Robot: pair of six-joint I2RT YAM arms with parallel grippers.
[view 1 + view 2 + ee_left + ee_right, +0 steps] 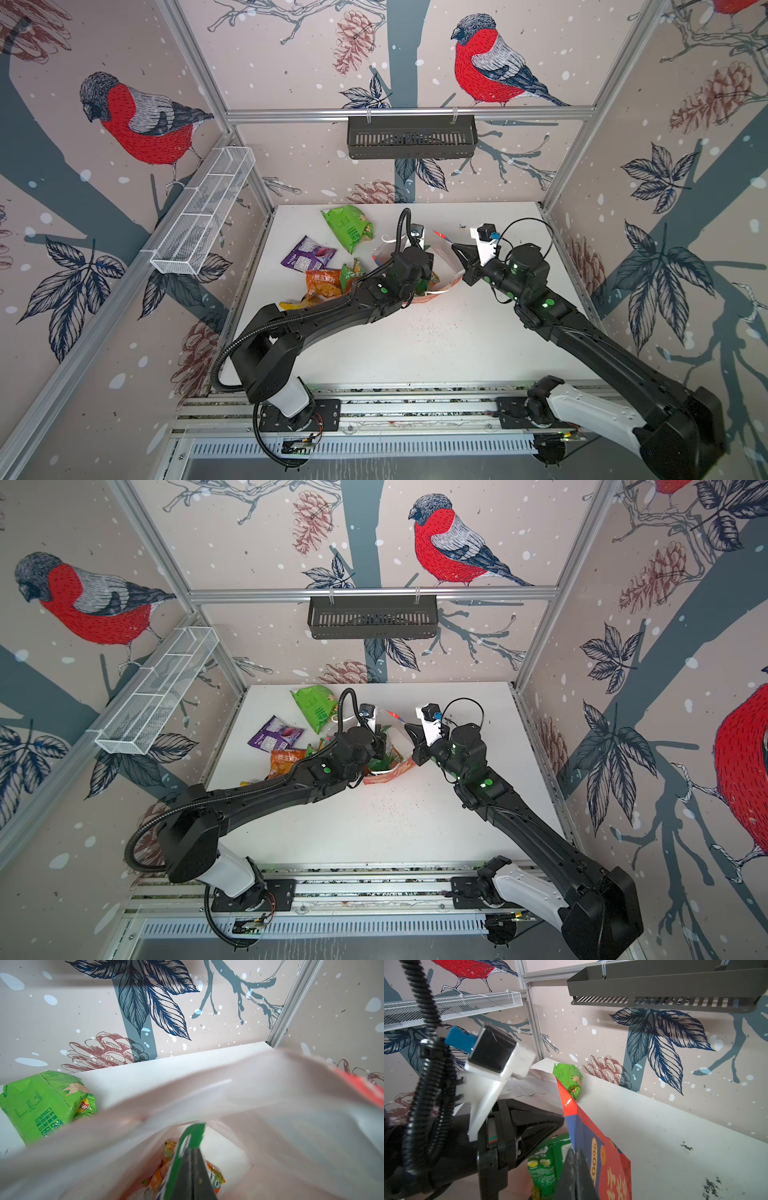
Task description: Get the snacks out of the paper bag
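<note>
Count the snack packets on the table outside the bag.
4 clearly: bright green packet at the back, purple packet nearer left, orange packet and green-red packet by the left arm. Yellow edge under that arm may be a fifth.

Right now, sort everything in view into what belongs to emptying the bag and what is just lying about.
Job: paper bag, pinched by right gripper; dark green packet, held inside it by left gripper; packets beneath; bright green packet, purple packet, orange packet out on the table.
Lying about: white mesh basket; black slotted tray, both on the walls.
</note>
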